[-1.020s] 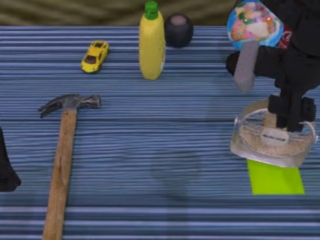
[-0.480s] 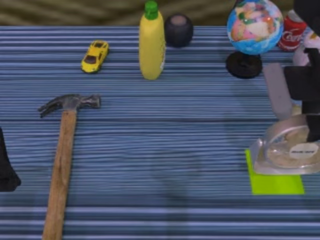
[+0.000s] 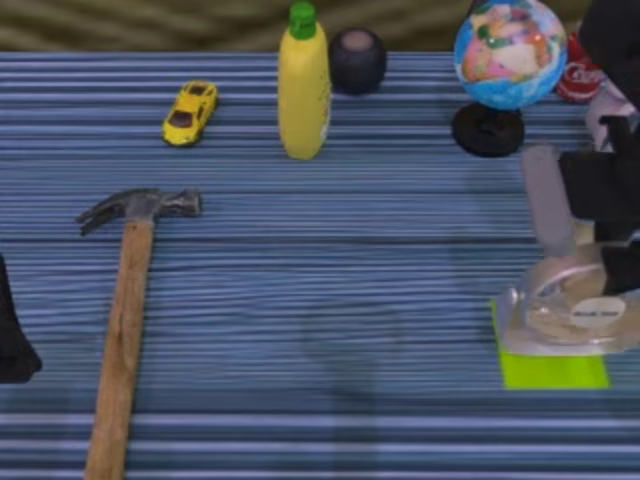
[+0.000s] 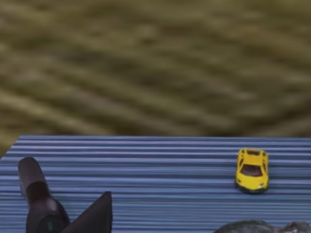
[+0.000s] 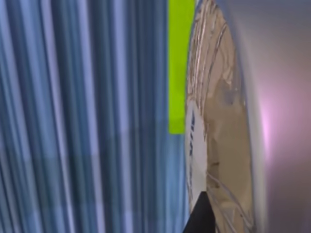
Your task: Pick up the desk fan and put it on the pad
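The desk fan [image 3: 570, 312] is silver with a beige grille and a central label. It lies tilted over the far part of the lime-green pad [image 3: 552, 372], near the table's right edge. The grey piece behind it is part of my right arm. My right gripper [image 3: 622, 262] reaches down from the right and is shut on the desk fan's rim. In the right wrist view a dark fingertip [image 5: 200, 217] presses the grille [image 5: 221, 141], with the pad [image 5: 181, 63] beyond it. My left gripper [image 3: 12, 340] rests parked at the left edge with its jaws open. Two fingertips show above the table.
A hammer [image 3: 125, 310] lies at the left. Along the back stand a yellow toy car [image 3: 190, 111], a yellow bottle [image 3: 303, 85], a dark round object [image 3: 357, 60], a globe [image 3: 508, 55] and a red can [image 3: 580, 75].
My right arm has carried the desk fan to the right and lowered it over the pad, and the fan now covers more of the green. The left arm has not moved.
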`<state>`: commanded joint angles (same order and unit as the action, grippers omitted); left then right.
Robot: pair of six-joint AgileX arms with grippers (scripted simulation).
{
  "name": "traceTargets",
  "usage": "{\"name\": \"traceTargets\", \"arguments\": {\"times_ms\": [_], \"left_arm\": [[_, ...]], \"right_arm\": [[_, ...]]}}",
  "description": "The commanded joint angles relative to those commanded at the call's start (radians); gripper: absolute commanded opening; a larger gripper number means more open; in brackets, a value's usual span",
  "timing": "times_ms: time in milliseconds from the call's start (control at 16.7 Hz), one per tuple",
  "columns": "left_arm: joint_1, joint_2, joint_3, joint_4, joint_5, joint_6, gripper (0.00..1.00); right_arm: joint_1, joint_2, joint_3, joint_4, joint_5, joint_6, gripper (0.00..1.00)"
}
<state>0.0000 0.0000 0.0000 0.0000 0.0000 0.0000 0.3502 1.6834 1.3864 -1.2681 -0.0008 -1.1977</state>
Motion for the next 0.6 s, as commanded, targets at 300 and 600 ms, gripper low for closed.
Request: {"name": "traceTargets", "arguments": {"times_ms": [300,600], "left_arm": [[0.000,0.000,0.000,0.000,0.000,0.000,1.00],[0.000,0.000,0.000,0.000,0.000,0.000,1.00]], "right_arm": [[0.000,0.006,-0.035,0.036,0.000,-0.004,0.00],[0.000,0.006,-0.035,0.036,0.000,-0.004,0.38]]}}
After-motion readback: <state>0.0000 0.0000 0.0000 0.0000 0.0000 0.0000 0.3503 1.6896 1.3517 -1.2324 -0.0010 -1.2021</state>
